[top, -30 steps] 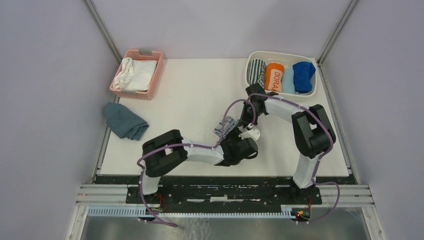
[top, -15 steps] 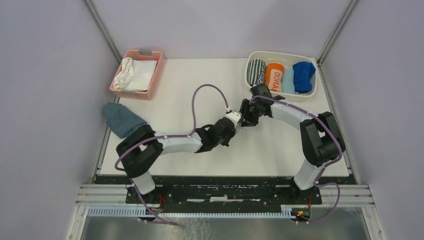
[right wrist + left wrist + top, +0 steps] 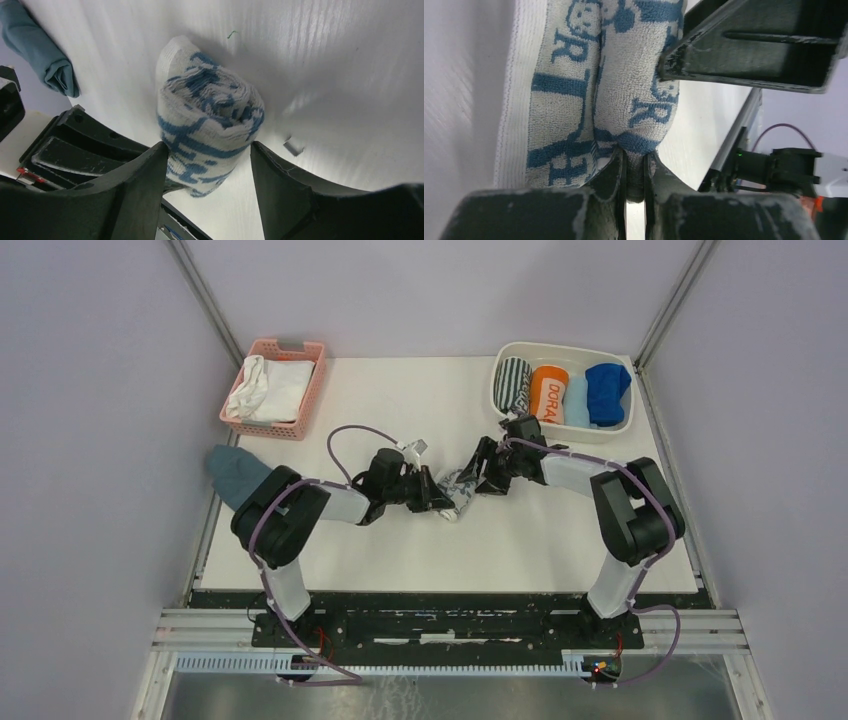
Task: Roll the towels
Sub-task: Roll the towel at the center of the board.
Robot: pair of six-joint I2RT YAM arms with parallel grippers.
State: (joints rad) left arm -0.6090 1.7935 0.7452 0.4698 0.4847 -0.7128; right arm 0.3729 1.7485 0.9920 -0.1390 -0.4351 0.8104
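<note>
The whitish towel with the blue print (image 3: 460,485) lies rolled at mid-table between both grippers. My left gripper (image 3: 440,502) comes at it from the left. In the left wrist view its jaws (image 3: 634,165) are shut on a fold of this towel (image 3: 569,100). My right gripper (image 3: 478,472) stands open around the roll's end (image 3: 210,125); its left finger (image 3: 145,175) touches the cloth and its right finger (image 3: 280,175) is apart from it. The light blue towel (image 3: 576,400) and the royal blue towel (image 3: 606,390) sit rolled in the white bin (image 3: 560,350).
The bin also holds a striped roll (image 3: 513,383) and an orange roll (image 3: 547,392). A pink basket (image 3: 305,400) with white cloths stands at the back left. A teal-grey cloth (image 3: 238,472) lies at the table's left edge.
My left arm turned its wrist and shut on the patterned towel. My right gripper opened and let the roll go.
</note>
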